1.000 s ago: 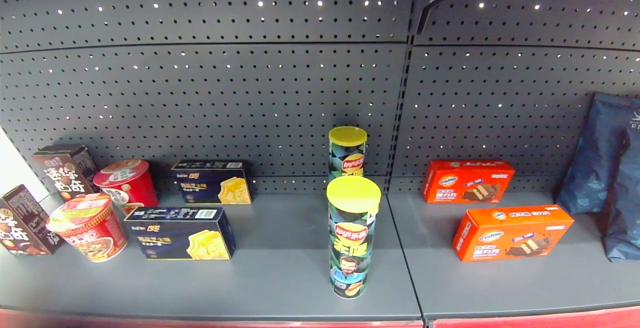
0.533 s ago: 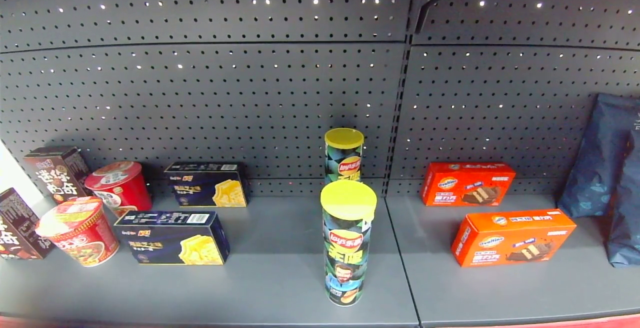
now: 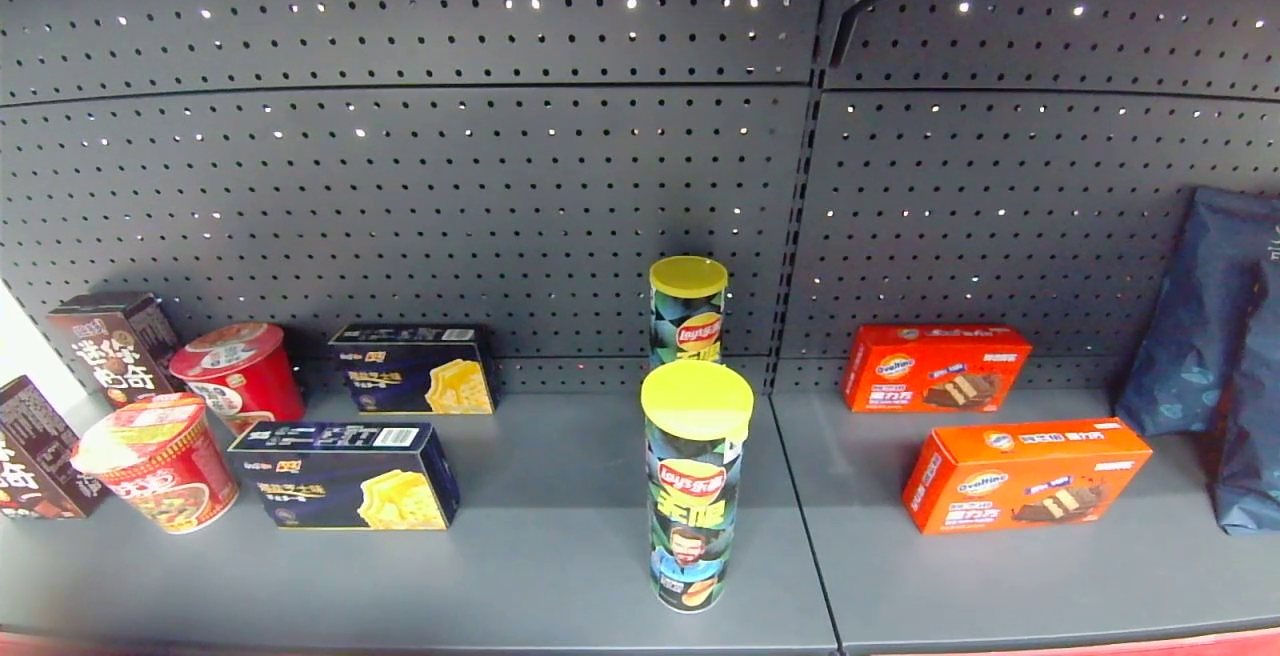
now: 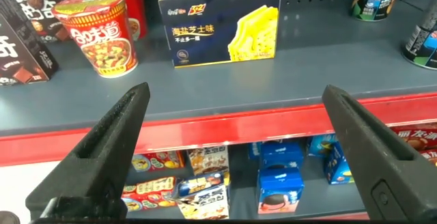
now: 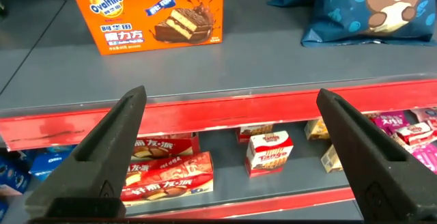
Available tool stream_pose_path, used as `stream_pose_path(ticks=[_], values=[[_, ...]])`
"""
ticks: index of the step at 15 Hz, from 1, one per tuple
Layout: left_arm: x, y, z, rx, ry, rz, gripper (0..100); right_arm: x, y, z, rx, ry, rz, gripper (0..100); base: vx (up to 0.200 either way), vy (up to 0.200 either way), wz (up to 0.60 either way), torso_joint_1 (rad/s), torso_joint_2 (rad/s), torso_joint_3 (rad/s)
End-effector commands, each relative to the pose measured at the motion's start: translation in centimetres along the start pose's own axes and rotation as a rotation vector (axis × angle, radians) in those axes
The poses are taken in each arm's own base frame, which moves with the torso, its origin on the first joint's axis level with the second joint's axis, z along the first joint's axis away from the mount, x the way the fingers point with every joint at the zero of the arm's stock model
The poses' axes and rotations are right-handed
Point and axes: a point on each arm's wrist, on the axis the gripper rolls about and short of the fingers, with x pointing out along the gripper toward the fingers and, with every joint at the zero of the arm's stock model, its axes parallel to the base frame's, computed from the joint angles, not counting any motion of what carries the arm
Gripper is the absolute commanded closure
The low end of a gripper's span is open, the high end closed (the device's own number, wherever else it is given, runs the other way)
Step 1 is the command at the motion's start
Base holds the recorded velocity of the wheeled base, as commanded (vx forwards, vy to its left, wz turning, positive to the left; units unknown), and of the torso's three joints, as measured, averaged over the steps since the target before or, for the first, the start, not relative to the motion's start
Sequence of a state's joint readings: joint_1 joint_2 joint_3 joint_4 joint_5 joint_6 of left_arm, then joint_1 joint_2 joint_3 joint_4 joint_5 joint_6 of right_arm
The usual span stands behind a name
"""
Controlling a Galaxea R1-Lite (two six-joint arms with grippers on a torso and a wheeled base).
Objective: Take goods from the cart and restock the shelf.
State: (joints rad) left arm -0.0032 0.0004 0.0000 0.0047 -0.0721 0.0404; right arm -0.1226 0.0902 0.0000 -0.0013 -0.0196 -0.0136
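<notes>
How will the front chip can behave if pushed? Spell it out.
The front chip can stands tall and narrow on the shelf, so a push high up, near its yellow lid, would probably tip it. Being round, it would likely roll once down. Its smooth printed wall may slip in a loose grip.

Even overhead light, soft shadows, bowed edges

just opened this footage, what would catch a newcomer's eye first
The tall chip can with a yellow lid stands front and centre on the grey shelf, a second can right behind it. To its right lie two bright orange boxes; to its left, red noodle cups.
</notes>
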Motion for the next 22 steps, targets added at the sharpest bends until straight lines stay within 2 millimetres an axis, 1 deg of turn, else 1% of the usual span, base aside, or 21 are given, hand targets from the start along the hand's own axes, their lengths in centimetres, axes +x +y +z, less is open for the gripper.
stream_pose_path(ticks=[1,22], values=[[0.0,0.0,0.0,-0.001,0.0,0.0,0,0.01,0.0,0.01,0.0,0.002,-0.001,0,0.0,0.0,0.0,0.0,0.0,0.0],[0.0,0.0,0.0,-0.001,0.0,0.0,0,0.01,0.0,0.01,0.001,0.002,-0.001,0,0.0,0.0,0.0,0.0,0.0,0.0]])
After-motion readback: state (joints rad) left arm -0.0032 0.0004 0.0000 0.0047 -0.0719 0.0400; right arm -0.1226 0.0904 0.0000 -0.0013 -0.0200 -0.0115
